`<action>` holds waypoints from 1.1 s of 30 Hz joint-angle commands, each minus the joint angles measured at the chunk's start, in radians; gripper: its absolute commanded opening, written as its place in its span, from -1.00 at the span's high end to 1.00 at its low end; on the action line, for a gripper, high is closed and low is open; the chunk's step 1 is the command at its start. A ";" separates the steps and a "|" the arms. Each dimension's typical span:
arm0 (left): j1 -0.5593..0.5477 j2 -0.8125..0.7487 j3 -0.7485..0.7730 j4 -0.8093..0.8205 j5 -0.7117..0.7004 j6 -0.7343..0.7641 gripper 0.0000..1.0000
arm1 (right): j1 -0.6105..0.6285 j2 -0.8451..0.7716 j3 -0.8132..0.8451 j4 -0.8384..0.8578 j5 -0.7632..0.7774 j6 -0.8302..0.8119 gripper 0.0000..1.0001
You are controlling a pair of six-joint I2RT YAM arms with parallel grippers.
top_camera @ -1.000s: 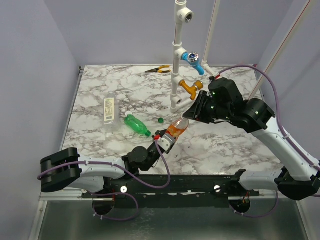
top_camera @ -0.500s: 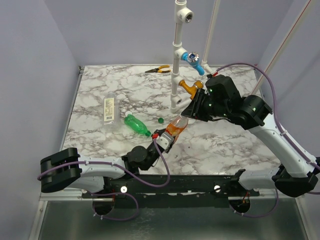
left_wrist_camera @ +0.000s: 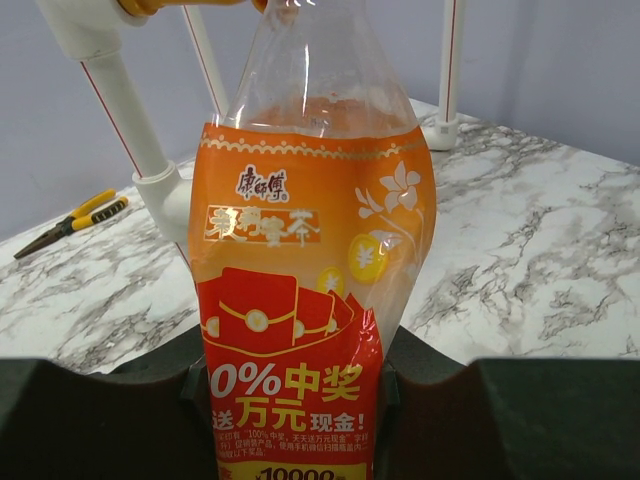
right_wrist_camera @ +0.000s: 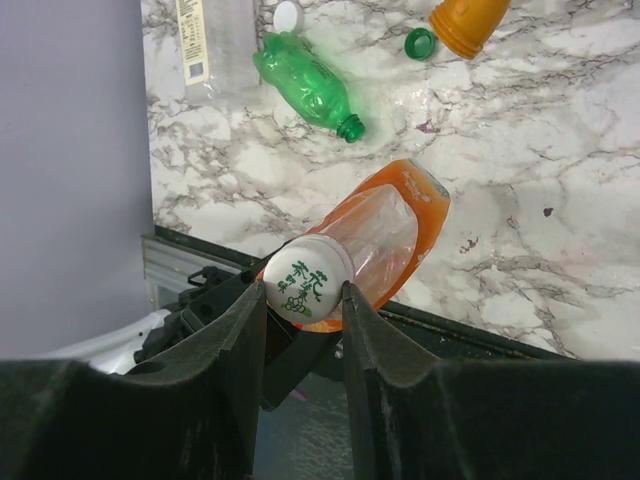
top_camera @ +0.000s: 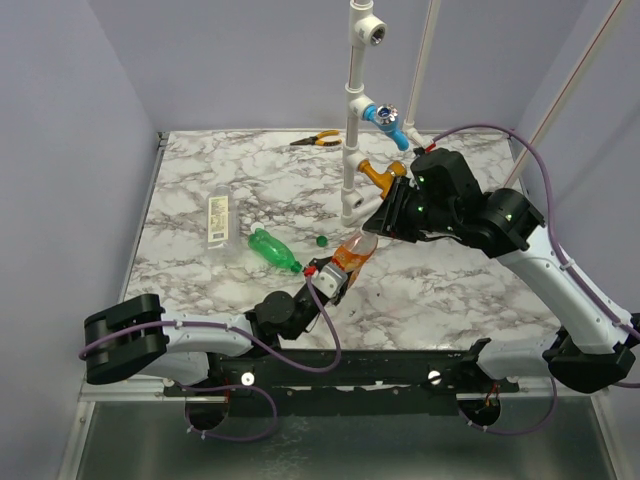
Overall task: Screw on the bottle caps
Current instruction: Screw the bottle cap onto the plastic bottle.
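Your white cap [right_wrist_camera: 305, 282] sits on the neck of the orange bottle [left_wrist_camera: 310, 300], between the 2 fingers of your right gripper [right_wrist_camera: 303, 297]. They hug it on both sides, but you cannot tell whether they pinch it. Your left gripper [top_camera: 328, 280] is clamped on that bottle's lower end, holding it tilted up toward the right gripper. Of 3 bottles, the other 2, the green bottle [right_wrist_camera: 305, 85] and the clear bottle [right_wrist_camera: 205, 45], lie on the table [top_camera: 450, 290] beyond and left of the left gripper. 1 green cap [right_wrist_camera: 420, 43] lies loose beyond it.
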 commanded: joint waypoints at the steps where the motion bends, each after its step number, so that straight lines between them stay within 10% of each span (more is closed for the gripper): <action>1: 0.003 0.001 0.024 0.138 0.115 -0.023 1.00 | 0.022 0.033 0.007 -0.052 -0.076 0.003 0.31; 33: 0.017 -0.011 0.004 0.122 0.113 -0.048 1.00 | 0.022 0.025 0.014 -0.036 -0.088 -0.005 0.14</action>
